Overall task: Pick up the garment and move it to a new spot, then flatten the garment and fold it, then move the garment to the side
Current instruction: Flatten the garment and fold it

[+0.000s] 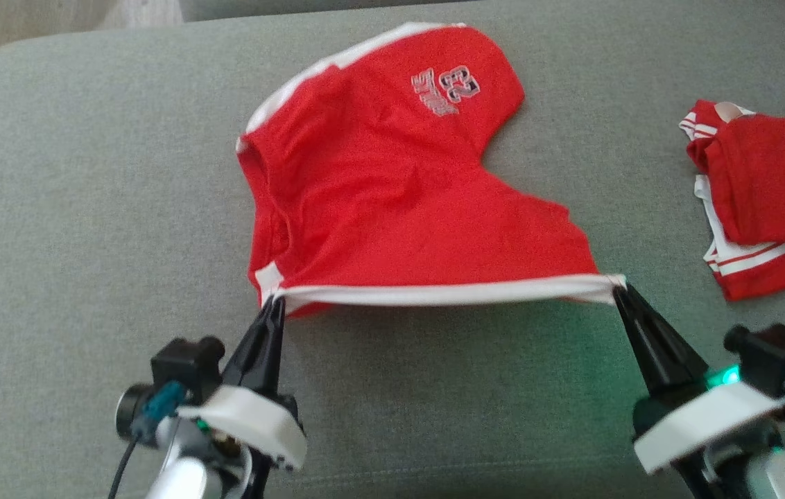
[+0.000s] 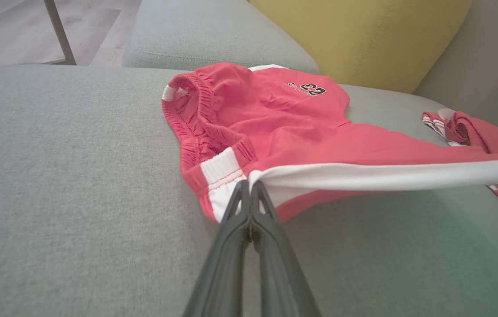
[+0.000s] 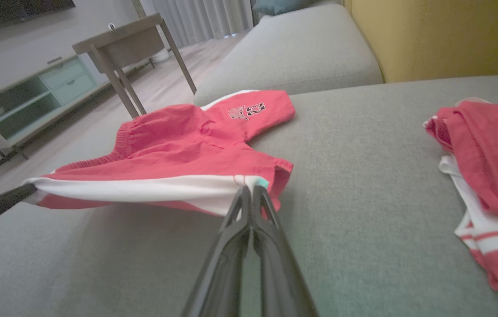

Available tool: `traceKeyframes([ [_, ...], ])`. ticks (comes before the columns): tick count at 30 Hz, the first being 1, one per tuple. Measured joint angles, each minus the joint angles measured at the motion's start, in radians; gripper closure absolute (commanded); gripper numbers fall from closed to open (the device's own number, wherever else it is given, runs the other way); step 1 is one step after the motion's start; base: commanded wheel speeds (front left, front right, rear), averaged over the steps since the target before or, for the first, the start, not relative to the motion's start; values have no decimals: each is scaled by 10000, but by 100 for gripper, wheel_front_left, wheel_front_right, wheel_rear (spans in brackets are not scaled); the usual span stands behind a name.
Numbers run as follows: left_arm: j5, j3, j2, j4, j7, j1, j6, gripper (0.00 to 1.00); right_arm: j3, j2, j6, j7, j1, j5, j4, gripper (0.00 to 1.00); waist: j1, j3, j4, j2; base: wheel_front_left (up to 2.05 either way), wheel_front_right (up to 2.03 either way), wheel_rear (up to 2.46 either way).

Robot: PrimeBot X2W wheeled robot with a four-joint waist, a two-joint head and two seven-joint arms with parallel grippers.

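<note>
The garment (image 1: pixel 392 180) is a pair of red shorts with white side stripes and a number print, lying on the grey sofa seat (image 1: pixel 87 208). Its near white-striped edge (image 1: pixel 448 293) is stretched taut and lifted between both grippers. My left gripper (image 1: pixel 272 303) is shut on the edge's left corner, seen close in the left wrist view as gripper (image 2: pixel 249 185) pinching the garment (image 2: pixel 275 127). At the right corner my right gripper (image 1: pixel 618 285) is shut; in the right wrist view that gripper (image 3: pixel 249 189) pinches the garment (image 3: pixel 178 145). The far half of the shorts rests on the cushion.
A second folded red-and-white garment (image 1: pixel 760 201) lies at the right of the seat. A yellow cushion (image 2: pixel 363 39) stands at the sofa back. Past the sofa's left edge are a wooden side table (image 3: pixel 126 44), a low cabinet (image 3: pixel 24 101) and floor.
</note>
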Motion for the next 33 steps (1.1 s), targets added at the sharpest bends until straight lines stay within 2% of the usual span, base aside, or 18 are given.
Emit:
traceKeyframes([
  [4, 4, -151, 360, -1749, 943, 1020, 355, 100, -679, 347, 0, 1154, 1144, -453, -1569, 100, 0, -132, 49, 0, 0, 0, 0],
  [7, 13, -257, 481, -2631, 1388, 1382, 443, 100, -951, 428, 0, 1745, 1504, -686, -2370, 100, 0, -95, 80, 0, 0, 0, 0],
  [11, 65, -245, 587, -2901, 1605, 1231, 485, 100, -1172, 497, 0, 2107, 1429, -794, -2761, 100, 0, 39, 95, 0, 0, 0, 0],
  [14, -31, -253, 596, -2679, 1764, 730, 190, 100, -1266, 487, 0, 2211, 874, -853, -2612, 100, 0, 291, 133, 0, 0, 0, 0],
  [16, -173, -242, 598, -2061, 1871, -389, -205, 100, -1285, 286, 0, 2217, -325, -782, -2138, 100, 0, 716, 195, 0, 0, 0, 0],
  [22, -380, -188, 178, -604, 1697, -3178, -736, 100, -1080, -460, 0, 2038, -3501, -397, -481, 100, 0, 1901, 426, 0, 0, 0, 0],
  [33, -182, -234, -418, 1998, 782, -6308, -1078, 100, 654, -1248, 0, 1204, -8542, 520, 3722, 100, 0, 3600, 1245, -1, 0, 0, 0],
])
